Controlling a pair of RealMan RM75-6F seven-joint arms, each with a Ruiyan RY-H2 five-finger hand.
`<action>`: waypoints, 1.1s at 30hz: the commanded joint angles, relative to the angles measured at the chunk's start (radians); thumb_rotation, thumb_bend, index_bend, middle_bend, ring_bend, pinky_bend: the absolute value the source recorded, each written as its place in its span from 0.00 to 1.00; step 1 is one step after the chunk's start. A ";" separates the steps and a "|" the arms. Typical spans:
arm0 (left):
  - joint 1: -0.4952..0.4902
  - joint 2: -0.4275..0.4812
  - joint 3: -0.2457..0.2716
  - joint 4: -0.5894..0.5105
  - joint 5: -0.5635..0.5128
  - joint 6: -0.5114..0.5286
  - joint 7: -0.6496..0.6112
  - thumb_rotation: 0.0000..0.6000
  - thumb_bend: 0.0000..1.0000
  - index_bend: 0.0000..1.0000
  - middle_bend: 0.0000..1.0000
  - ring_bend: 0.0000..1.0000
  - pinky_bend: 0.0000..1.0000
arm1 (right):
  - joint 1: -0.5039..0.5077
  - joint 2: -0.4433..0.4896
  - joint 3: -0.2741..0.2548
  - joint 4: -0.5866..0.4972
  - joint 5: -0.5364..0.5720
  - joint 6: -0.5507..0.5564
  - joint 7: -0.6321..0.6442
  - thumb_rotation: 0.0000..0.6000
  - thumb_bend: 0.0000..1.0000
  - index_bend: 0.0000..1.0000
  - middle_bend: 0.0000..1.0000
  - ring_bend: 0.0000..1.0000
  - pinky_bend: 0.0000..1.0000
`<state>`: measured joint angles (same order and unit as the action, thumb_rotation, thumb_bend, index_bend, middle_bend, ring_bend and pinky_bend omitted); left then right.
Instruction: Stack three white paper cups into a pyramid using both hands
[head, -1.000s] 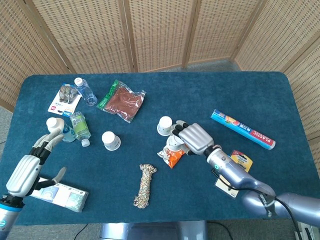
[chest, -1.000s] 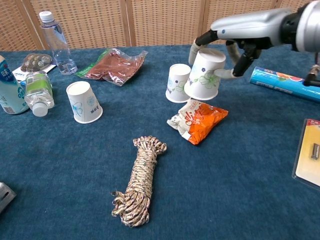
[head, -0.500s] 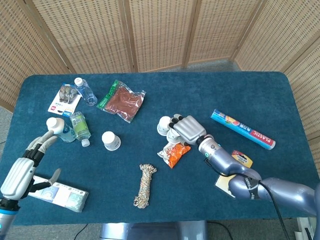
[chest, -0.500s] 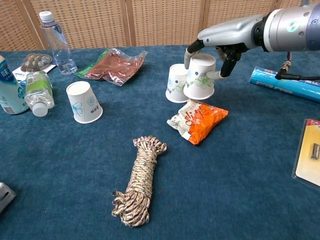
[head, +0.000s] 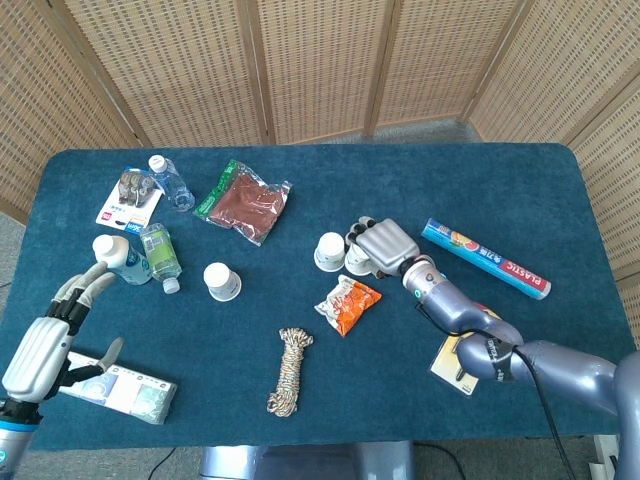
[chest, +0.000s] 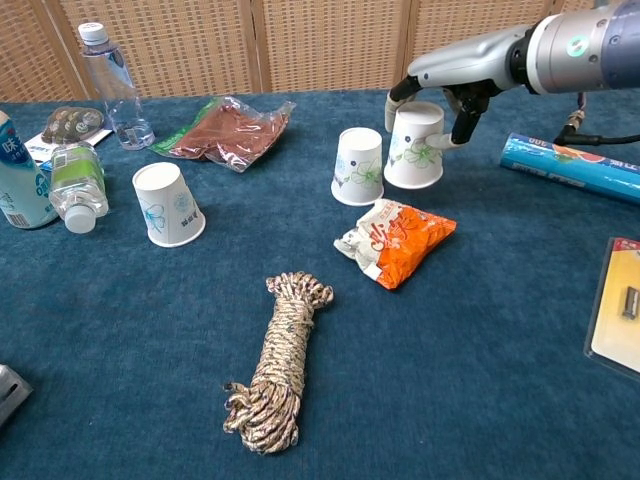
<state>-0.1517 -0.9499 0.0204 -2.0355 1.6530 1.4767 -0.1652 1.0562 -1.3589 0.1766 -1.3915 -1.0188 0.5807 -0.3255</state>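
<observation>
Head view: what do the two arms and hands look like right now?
Both are glossy silver-grey metal. The right hand has a ribbed silver back, dark fingers, a silver wrist with a small green dot and a black cable along its forearm. The left hand matches: ribbed silver back, pale grey fingers with dark segments.

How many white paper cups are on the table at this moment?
3. One cup stands alone near the bottles at the left. A second cup stands upside down mid-table. The third cup is beside it, gripped from above by the right robot hand.
</observation>
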 joint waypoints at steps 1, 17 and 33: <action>0.005 -0.003 0.002 -0.008 0.000 0.001 0.011 1.00 0.46 0.02 0.00 0.00 0.05 | 0.013 -0.015 -0.004 0.026 -0.010 -0.015 0.015 1.00 0.52 0.32 0.22 0.13 0.54; 0.031 0.013 0.008 -0.011 0.009 0.025 0.008 1.00 0.46 0.02 0.00 0.00 0.05 | 0.048 -0.081 -0.026 0.129 0.000 -0.044 0.052 1.00 0.51 0.31 0.21 0.10 0.46; 0.033 0.006 0.007 0.005 0.015 0.019 -0.006 1.00 0.46 0.02 0.00 0.00 0.06 | 0.050 -0.098 -0.052 0.152 0.027 -0.029 0.043 1.00 0.51 0.21 0.17 0.04 0.31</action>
<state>-0.1188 -0.9444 0.0272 -2.0304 1.6677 1.4955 -0.1712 1.1057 -1.4577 0.1264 -1.2388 -0.9938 0.5500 -0.2802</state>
